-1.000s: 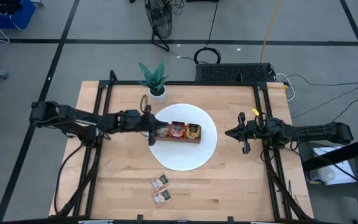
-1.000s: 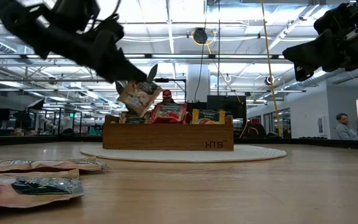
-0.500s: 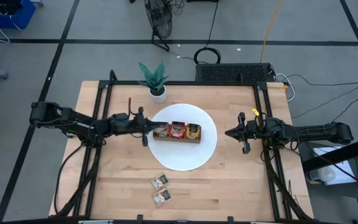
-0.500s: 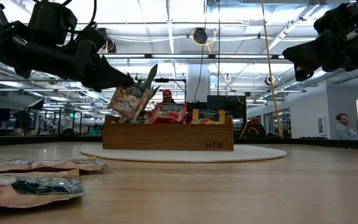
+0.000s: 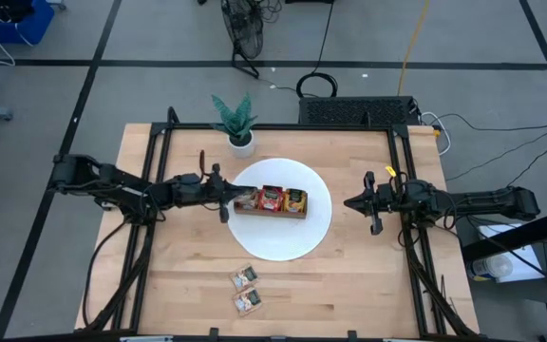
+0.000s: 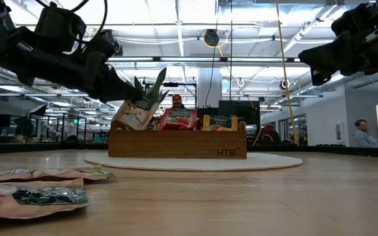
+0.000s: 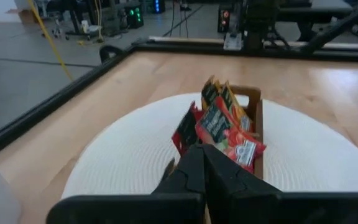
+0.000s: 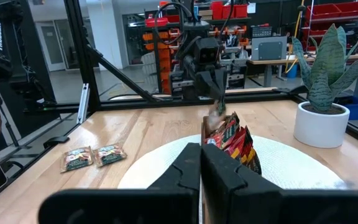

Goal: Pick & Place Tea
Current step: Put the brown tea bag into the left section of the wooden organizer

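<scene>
A pale beige tea sachet (image 6: pixel 135 113) hangs over the left end of the brown wooden tray (image 5: pixel 297 215), with my left gripper (image 5: pixel 226 197) shut on it. Red sachets (image 5: pixel 272 199) and orange-yellow sachets (image 5: pixel 295 199) stand upright in the tray's other compartments. Two more beige sachets (image 5: pixel 245 276) (image 5: pixel 248 301) lie flat on the table near its front edge. My right gripper (image 5: pixel 372 206) waits shut above the table's right side, holding nothing. My left gripper pinches the beige sachet by its upper edge (image 6: pixel 143 102) between its two fingers. The fingers slant slightly downward from the table's left. The sachet hangs tilted below them, and its lower edge (image 6: pixel 128 126) is about level with the tray's rim; I cannot tell whether it touches the tray.
The tray stands on a round white mat (image 5: pixel 283 242) at the table's middle. A potted plant (image 5: pixel 235 119) stands at the far edge, behind the mat. Black frame rails (image 5: pixel 145 237) run along both sides of the table.
My left gripper has sunk and drawn back a little toward the table's left edge, tipping nearer to level. The beige sachet has come down with it, from above the tray to the tray's left end.
</scene>
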Controlling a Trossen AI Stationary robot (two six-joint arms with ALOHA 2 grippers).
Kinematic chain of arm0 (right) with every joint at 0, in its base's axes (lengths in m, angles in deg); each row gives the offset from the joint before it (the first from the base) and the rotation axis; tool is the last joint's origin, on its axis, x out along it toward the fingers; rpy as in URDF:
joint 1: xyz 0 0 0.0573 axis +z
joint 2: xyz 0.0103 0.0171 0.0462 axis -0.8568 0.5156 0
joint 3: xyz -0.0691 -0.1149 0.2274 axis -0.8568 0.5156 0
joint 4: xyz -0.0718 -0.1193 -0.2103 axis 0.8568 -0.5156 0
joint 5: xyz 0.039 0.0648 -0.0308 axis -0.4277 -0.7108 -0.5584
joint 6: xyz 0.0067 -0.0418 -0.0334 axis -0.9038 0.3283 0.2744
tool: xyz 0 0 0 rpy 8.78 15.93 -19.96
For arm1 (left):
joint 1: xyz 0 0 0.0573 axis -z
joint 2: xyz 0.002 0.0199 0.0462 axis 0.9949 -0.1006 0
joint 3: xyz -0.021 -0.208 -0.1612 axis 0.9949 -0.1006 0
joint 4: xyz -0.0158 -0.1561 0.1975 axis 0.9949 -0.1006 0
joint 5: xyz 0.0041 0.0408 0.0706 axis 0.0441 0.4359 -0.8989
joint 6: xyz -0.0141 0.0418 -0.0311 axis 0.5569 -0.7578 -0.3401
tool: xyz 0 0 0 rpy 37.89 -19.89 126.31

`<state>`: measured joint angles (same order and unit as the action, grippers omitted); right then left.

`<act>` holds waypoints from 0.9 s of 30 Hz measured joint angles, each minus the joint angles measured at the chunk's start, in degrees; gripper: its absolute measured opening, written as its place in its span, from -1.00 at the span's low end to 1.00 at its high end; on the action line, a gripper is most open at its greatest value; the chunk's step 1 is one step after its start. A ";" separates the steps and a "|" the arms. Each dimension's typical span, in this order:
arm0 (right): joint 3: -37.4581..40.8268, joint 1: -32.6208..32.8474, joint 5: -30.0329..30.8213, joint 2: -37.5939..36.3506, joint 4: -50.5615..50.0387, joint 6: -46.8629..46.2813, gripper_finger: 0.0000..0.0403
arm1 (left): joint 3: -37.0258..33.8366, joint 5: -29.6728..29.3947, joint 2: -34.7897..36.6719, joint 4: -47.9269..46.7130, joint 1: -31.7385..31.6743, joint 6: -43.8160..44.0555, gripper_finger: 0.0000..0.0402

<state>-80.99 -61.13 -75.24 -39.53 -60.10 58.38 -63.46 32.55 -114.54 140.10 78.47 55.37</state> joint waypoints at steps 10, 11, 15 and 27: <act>0.00 0.01 -0.02 -0.02 0.00 0.00 -0.98 | 0.29 0.10 -7.74 10.18 0.17 -1.24 -1.00; 0.00 0.00 0.00 -0.01 0.00 0.00 -0.98 | 0.29 -0.02 -8.43 10.24 0.17 -1.44 -1.00; 0.00 0.01 0.00 0.00 0.00 0.00 -0.98 | 0.29 -0.60 -12.15 13.04 0.20 -1.67 -1.00; 0.00 0.01 0.00 -0.02 0.00 0.00 -0.98 | 0.29 -1.04 -17.96 18.91 0.22 -1.92 -0.98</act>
<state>-80.99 -61.12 -75.24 -39.55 -60.10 58.38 -63.16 31.50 -132.50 159.01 78.68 53.45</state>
